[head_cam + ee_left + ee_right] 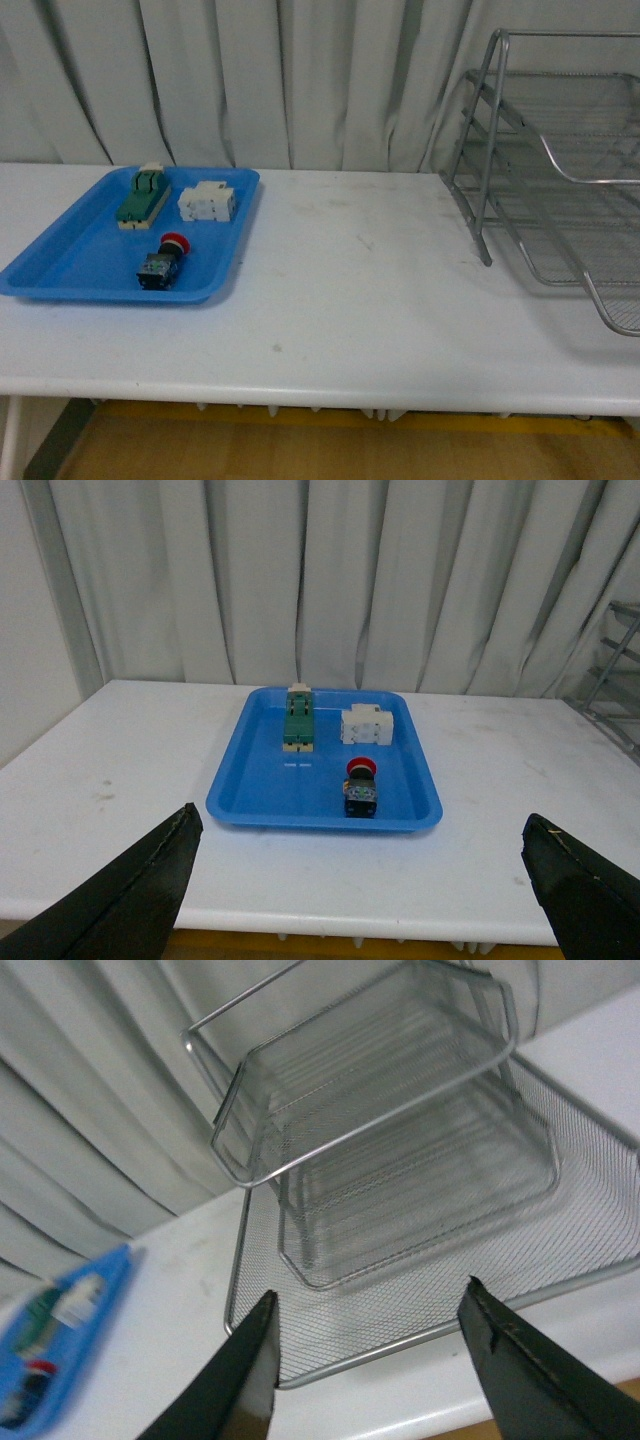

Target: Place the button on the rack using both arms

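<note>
1. Your left hand (360,822) is spread wide and holds nothing; it faces the blue tray (250,790).
2. The button (166,258) lies on its side in that tray, on the left of the table (350,300), its red cap toward the curtain.
3. Behind it you see a green switch (143,196) and a white block (208,202).
4. Your right hand (370,1293) is also spread and empty, facing the rack (560,170) at the table's right end, well apart from the tray.
</note>
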